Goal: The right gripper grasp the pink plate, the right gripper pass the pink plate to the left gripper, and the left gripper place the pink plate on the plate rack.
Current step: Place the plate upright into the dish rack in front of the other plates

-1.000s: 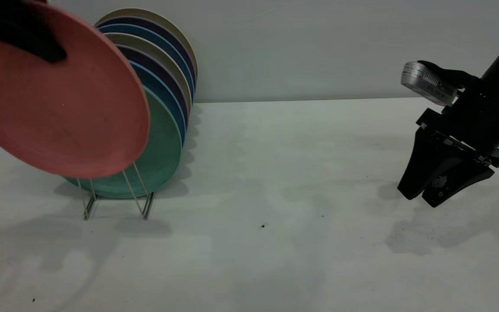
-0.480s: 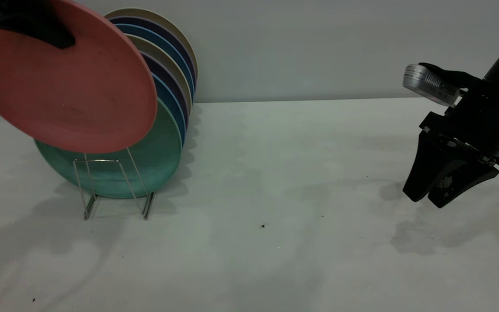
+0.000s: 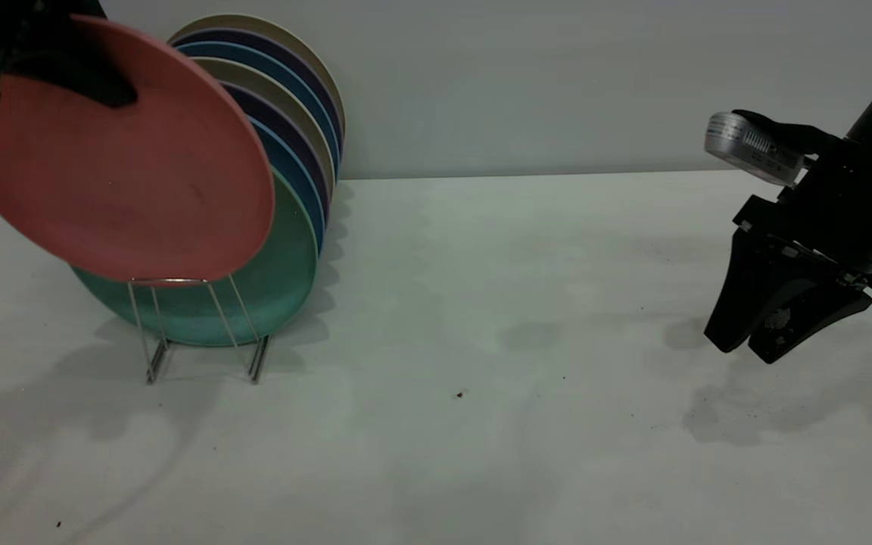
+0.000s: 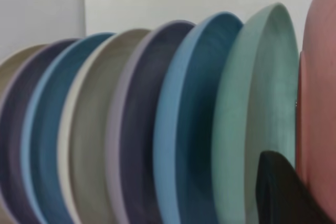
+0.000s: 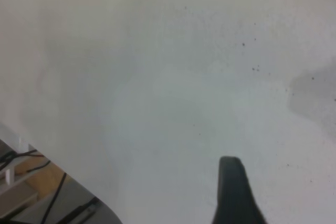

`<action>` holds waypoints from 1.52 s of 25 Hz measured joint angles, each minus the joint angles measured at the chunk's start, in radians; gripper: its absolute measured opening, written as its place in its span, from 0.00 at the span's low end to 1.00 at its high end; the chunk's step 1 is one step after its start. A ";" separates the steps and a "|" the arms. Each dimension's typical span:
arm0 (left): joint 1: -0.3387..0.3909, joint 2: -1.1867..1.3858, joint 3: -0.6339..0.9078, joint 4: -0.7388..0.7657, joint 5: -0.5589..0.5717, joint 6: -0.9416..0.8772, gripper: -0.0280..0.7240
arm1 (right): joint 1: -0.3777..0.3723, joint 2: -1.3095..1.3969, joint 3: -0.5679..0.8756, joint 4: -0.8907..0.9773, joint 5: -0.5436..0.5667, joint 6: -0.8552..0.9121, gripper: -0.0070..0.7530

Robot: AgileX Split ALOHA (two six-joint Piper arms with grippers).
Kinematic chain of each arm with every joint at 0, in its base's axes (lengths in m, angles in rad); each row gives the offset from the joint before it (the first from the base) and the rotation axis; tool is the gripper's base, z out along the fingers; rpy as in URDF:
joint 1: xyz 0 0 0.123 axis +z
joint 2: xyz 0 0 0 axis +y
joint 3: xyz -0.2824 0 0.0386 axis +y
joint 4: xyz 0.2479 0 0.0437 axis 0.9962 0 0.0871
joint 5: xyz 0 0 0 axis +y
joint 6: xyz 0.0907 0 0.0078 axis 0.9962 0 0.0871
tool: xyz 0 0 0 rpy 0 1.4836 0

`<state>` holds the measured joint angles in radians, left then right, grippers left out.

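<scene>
Exterior view: left gripper (image 3: 42, 68) clamps plate (image 3: 114, 163) tilted above rack (image 3: 201, 325), likely aiming its front slot; right gripper (image 3: 765, 337) idles open, far off.

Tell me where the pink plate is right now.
In the exterior view the pink plate is at the far left, held tilted in the air by the left gripper, just in front of the teal-green plate above the plate rack.
</scene>
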<state>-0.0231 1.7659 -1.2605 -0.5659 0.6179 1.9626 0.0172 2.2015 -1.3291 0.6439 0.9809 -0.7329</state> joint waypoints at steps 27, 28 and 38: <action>0.000 0.115 0.000 0.003 -0.030 -0.073 0.40 | 0.000 0.000 0.000 0.000 -0.003 0.001 0.66; 0.000 0.115 0.000 0.004 -0.028 -0.073 0.46 | 0.000 0.000 0.000 0.000 -0.003 0.001 0.66; 0.000 0.115 0.000 0.077 0.000 -0.156 0.70 | 0.000 0.000 0.000 0.000 -0.006 0.001 0.66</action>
<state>-0.0231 1.8810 -1.2605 -0.4886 0.6182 1.8063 0.0172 2.2015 -1.3291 0.6436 0.9748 -0.7321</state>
